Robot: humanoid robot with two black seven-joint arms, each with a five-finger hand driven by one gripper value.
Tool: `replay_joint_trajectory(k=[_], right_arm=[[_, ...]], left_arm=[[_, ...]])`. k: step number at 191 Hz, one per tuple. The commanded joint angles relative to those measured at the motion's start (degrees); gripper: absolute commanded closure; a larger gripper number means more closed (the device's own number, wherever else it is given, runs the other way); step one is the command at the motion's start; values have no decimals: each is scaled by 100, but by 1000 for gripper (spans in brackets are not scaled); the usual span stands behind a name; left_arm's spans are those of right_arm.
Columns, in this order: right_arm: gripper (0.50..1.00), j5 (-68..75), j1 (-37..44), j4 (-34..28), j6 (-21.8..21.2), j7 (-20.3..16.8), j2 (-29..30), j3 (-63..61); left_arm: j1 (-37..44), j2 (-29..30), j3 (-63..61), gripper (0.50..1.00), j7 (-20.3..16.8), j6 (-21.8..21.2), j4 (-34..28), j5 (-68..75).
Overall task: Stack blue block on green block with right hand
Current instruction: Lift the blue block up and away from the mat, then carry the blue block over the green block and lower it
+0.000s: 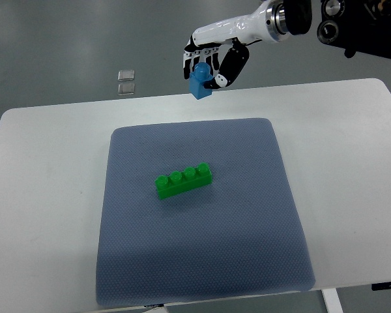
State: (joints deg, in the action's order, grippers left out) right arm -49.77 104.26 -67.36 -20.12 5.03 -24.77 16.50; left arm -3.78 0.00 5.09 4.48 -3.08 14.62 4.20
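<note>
Near the top of the frame, a little right of centre, the right hand (212, 62) hangs with its white and black fingers (194, 60) curled around the blue block (200, 83), which it holds clear of the table. The block is small, with one round stud showing on its upper face, and it sits tilted in the grip, its lower corner showing just above the far edge of the white table (45, 195). The arm (260, 23) reaches in from the upper right of the frame. The green block (183, 180) lies in the middle of the picture on the blue-grey mat (202, 261), a long brick with four studs in a row, turned slightly so its right end sits higher in the frame than its left. It is well apart from the blue block, lower in the frame. Two small clear squares (125, 81) lie on the floor beyond the table, in the upper left.
</note>
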Motion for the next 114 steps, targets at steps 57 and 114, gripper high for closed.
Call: replay_joint_trajectory(k=[57,114], right_arm=[[963,266,-116,170,299,-143,781,451],[959,275,-890,188,870,-556,1132,512]], left_arm=[[0,0,1,500,0,9,6,2],[0,0,-8,500,0,9,129,2]])
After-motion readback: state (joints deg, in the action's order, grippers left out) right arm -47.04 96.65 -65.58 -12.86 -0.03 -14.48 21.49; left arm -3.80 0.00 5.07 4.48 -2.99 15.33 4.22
